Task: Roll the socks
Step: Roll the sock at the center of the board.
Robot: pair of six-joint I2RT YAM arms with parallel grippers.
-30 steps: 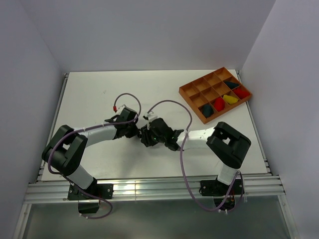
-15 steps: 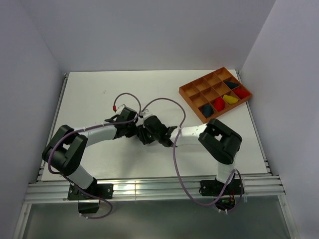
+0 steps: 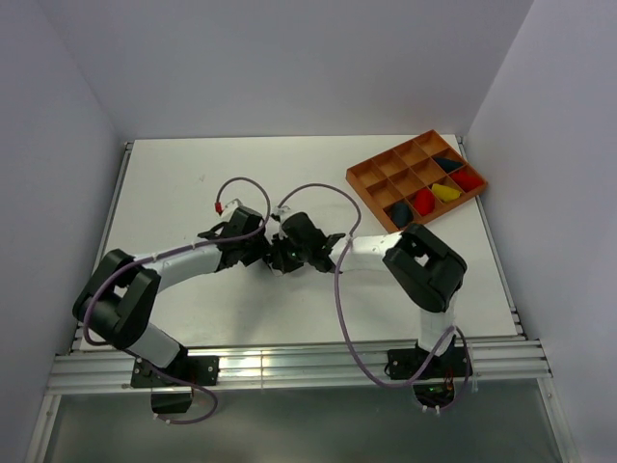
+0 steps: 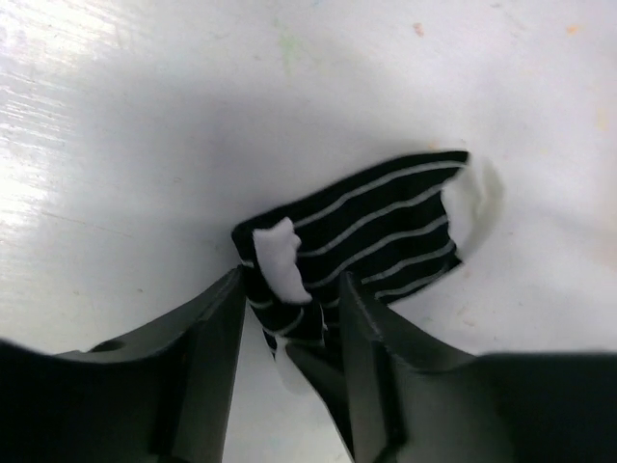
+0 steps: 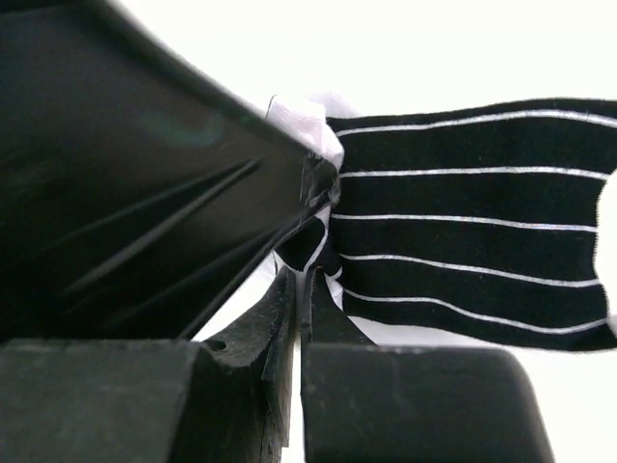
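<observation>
The black-and-white striped sock [image 4: 386,227] lies flat on the white table, its near end folded with a white patch [image 4: 280,256]. My left gripper [image 4: 292,280] is open, and that folded end sits between its fingers [image 4: 207,357]. My right gripper [image 5: 304,275] is shut on the same folded edge of the striped sock [image 5: 463,222]. The left finger [image 5: 145,183] looms right beside it. From above, the left gripper [image 3: 262,251] and the right gripper [image 3: 282,255] meet tip to tip mid-table and hide the sock.
An orange compartment tray [image 3: 371,175] stands at the back right. It holds red [image 3: 424,201], dark [image 3: 398,214] and yellow [image 3: 444,192] bundles. Purple cables [image 3: 339,289] loop over both arms. White walls close in the table.
The right gripper has closed on the sock's folded edge, and the left gripper's jaws have spread. The right arm has slid left, its elbow now nearer the middle.
</observation>
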